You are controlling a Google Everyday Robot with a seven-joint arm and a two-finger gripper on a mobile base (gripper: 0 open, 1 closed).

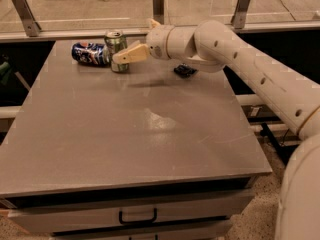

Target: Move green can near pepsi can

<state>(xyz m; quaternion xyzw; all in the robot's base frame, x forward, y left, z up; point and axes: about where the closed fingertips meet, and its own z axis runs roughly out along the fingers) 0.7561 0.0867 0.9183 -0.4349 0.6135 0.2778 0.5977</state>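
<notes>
The green can [115, 40] stands upright on the grey table [150, 134] at its far left. The pepsi can [90, 54] lies on its side right next to it, on its left, touching or nearly touching. My gripper [122, 56] reaches in from the right at the green can, crossing in front of its lower half. The white arm [225, 49] stretches from the right edge of the view across the table's back.
A small flat dark packet [185, 70] lies on the table under the arm. A glass rail with metal posts [158, 4] runs behind the table. A drawer with a black handle [137, 216] is at the table's front. The robot's body [305, 194] fills the lower right.
</notes>
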